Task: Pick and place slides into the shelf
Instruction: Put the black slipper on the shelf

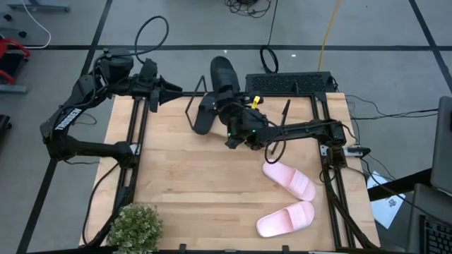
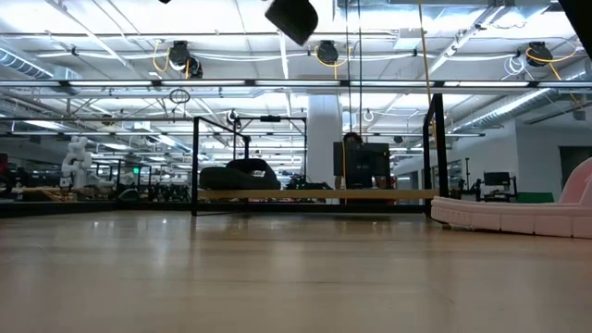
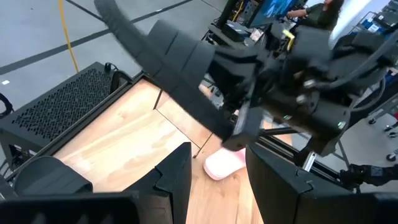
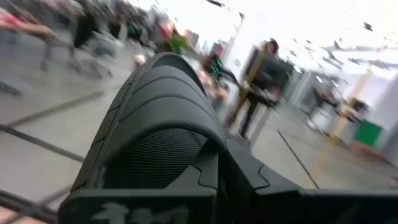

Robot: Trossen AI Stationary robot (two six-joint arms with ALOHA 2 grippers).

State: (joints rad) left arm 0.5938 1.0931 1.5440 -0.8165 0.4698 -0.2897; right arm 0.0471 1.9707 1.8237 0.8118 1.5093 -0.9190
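Observation:
My right gripper [image 1: 239,106] is shut on a black slide [image 1: 222,74], held high over the shelf [image 2: 314,195] at the table's far edge; the low view shows it at the top [image 2: 291,18]. A second black slide [image 1: 205,113] lies on the shelf's plank near its left end [image 2: 240,174]. Two pink slides [image 1: 289,180] [image 1: 286,219] lie sole down on the table at the near right. My left gripper [image 1: 169,90] hangs open at the far left, holding nothing, facing the held slide [image 3: 168,62]. My right gripper has the black slide at its ribbed strap [image 4: 161,112], coming level from the table's near side. The shut fingers [image 4: 239,171] cover the exact place of contact. The slide is lifted clear above the shelf, tilted, and reaches out past the fingers toward the far edge.
A black perforated box [image 1: 289,83] stands behind the shelf's right half. A small green plant [image 1: 135,227] sits at the near left corner. Black rails [image 1: 134,148] [image 1: 328,162] run along both sides of the table. Bare wood [image 1: 198,176] lies in the middle.

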